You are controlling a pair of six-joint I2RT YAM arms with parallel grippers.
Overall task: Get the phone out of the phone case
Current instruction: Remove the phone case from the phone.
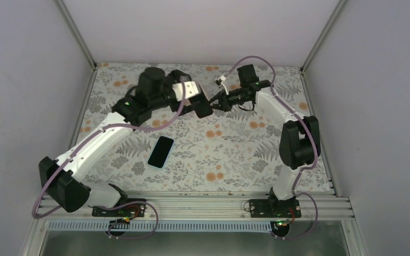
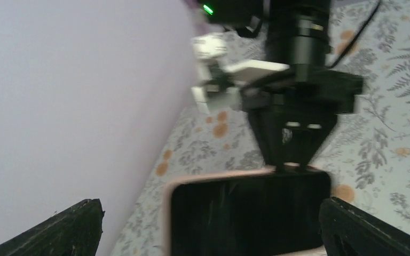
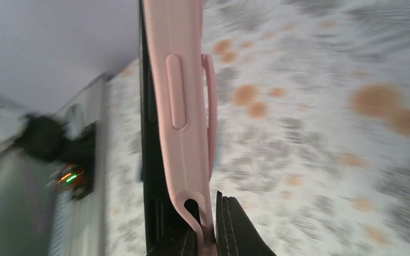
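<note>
A pink phone case is held up in the air at the back of the table. My right gripper is shut on its end lip. A black slab edge lies along the pink wall; I cannot tell how deep it sits. In the left wrist view a dark glossy face fills the pink rim. My left gripper is open wide, with one finger on each side of the case and neither touching it. The two grippers meet in the top view, left and right. A dark phone-shaped slab with a pale rim lies flat mid-table.
The floral tablecloth covers the table. White walls stand close at the back and on both sides, and the back wall is near the left gripper. An aluminium rail carries the arm bases at the near edge.
</note>
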